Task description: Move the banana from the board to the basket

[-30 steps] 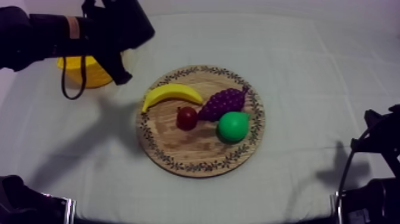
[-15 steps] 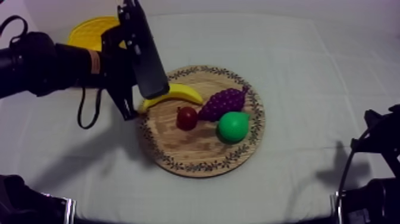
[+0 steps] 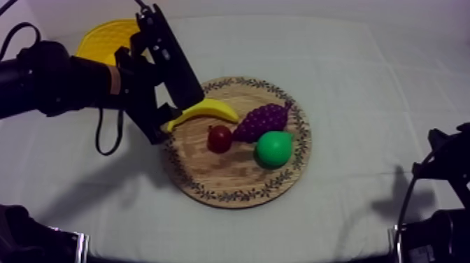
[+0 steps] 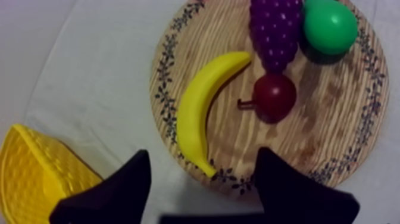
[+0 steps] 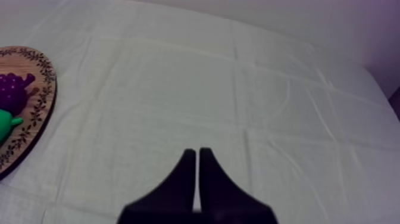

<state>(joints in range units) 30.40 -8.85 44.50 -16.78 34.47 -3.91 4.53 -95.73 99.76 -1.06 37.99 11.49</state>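
Hovers over banana (image 4: pixel 199 107) at wooden board's (image 4: pixel 333 125) ten o'clock with left gripper (image 4: pixel 202 155) spread wide, empty; holds right gripper (image 5: pixel 197 152) pinched together on nothing.

Seemingly a robotics lab bench: table (image 3: pixel 364 84) under plain grey-white cloth (image 5: pixel 178 89), left arm (image 3: pixel 56 80) and right arm (image 3: pixel 444 168) alongside, toy fruit (image 3: pixel 260 120) on a wooden board (image 3: pixel 210 178).

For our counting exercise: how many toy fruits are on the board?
4: banana at the board rim, small red fruit central, grapes beside it, pear beside those. None hidden.
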